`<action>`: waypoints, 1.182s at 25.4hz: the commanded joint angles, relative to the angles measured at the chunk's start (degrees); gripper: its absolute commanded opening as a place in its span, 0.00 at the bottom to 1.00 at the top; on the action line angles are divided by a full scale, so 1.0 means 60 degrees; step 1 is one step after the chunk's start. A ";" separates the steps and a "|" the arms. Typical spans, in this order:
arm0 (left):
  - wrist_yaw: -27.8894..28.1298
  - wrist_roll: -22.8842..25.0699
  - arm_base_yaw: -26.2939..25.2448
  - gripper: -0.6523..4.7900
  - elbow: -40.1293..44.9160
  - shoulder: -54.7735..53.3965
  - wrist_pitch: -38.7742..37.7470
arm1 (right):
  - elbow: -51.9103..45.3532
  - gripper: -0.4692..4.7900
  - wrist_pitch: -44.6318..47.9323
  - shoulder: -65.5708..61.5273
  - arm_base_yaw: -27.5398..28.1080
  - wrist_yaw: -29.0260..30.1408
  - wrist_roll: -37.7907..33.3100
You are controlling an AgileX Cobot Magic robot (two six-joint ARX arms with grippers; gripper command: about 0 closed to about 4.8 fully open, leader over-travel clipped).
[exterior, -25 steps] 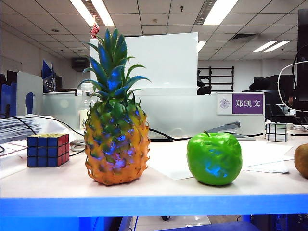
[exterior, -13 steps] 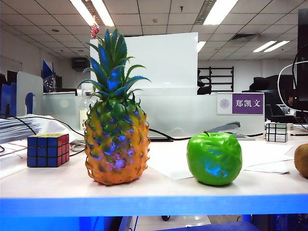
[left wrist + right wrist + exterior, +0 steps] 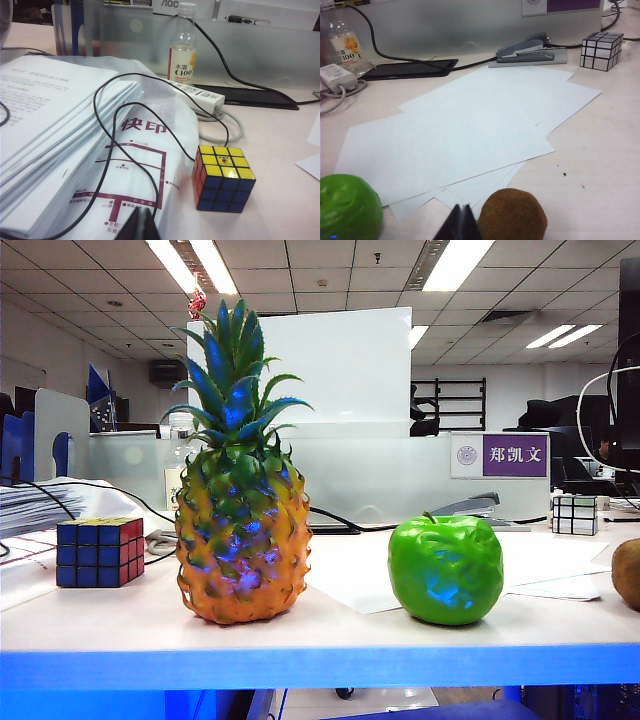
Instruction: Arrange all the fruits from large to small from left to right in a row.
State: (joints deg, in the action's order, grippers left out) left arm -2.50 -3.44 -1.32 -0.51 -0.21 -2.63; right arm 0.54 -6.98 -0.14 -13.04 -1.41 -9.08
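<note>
- Right gripper (image 3: 461,222) is parked low at the near edge of the pale desk (image 3: 600,165), black jaws pressed together into a point, nothing between them.
- Just beside those jaws, nearly touching on one side, sits the small fuzzy brown kiwi (image 3: 511,215). On the other side, a bit further off, is the glossy bright green apple (image 3: 347,207).
- Past the right jaws is a fan of loose white paper sheets (image 3: 465,135). Behind that lie a grey stapler (image 3: 526,50) and a flat black pad (image 3: 410,69), with a small silver-white puzzle cube (image 3: 601,50) off to the kiwi's side.
- Left gripper (image 3: 140,225) looks the same: dark jaws closed tight, empty, hovering over a clear plastic bag with red print (image 3: 145,165).
- Near the left jaws, off to one side, is a dark multicoloured puzzle cube with a yellow top (image 3: 221,177). On the other side is a thick stack of printed papers (image 3: 55,130) with a thin black cable (image 3: 112,130) looped over it.
- Further out from the left jaws are a white power strip (image 3: 197,95) and a clear drink bottle with an orange label (image 3: 181,55).
- From the front camera, the tall orange-yellow pineapple with a spiky green-blue crown (image 3: 241,510) stands upright at the left, the apple (image 3: 445,568) is in the middle, and the kiwi (image 3: 627,572) is at the right edge, cut off by the frame. They sit in a row, well apart. Neither gripper shows in that view.
</note>
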 commanded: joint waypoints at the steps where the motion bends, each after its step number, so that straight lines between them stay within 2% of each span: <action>1: -0.0018 0.0004 -0.0004 0.11 -0.0004 0.0015 0.0062 | -0.0069 0.08 0.0135 0.0015 0.0007 0.0007 0.0015; 12: -0.0018 0.0004 -0.0004 0.11 -0.0004 0.0015 0.0011 | -0.0069 0.08 0.0131 0.0015 0.0007 0.0007 0.0022; 14: -0.0015 0.0004 -0.0004 0.11 -0.0004 0.0015 0.0011 | -0.0069 0.08 0.0142 0.0015 0.0058 -0.0044 0.0415; 16: -0.0018 0.0004 -0.0004 0.11 -0.0004 0.0015 0.0015 | -0.0069 0.08 0.0222 0.0015 0.0324 0.0004 0.0994; 22: -0.0015 0.0004 -0.0004 0.11 -0.0004 0.0015 0.0007 | -0.0069 0.08 0.0361 0.0015 0.1293 -0.0025 0.1417; 27: -0.0015 0.0004 -0.0004 0.11 -0.0004 0.0015 0.0007 | -0.0069 0.08 0.0492 0.0015 0.2036 0.0004 0.1410; 30: -0.0015 0.0004 -0.0004 0.11 -0.0004 0.0015 0.0007 | -0.0069 0.08 0.0495 0.0015 0.2040 -0.0022 0.1264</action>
State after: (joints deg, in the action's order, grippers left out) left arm -2.52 -3.44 -1.32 -0.51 -0.21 -2.87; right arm 0.54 -4.99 -0.14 -0.69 -1.54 -0.82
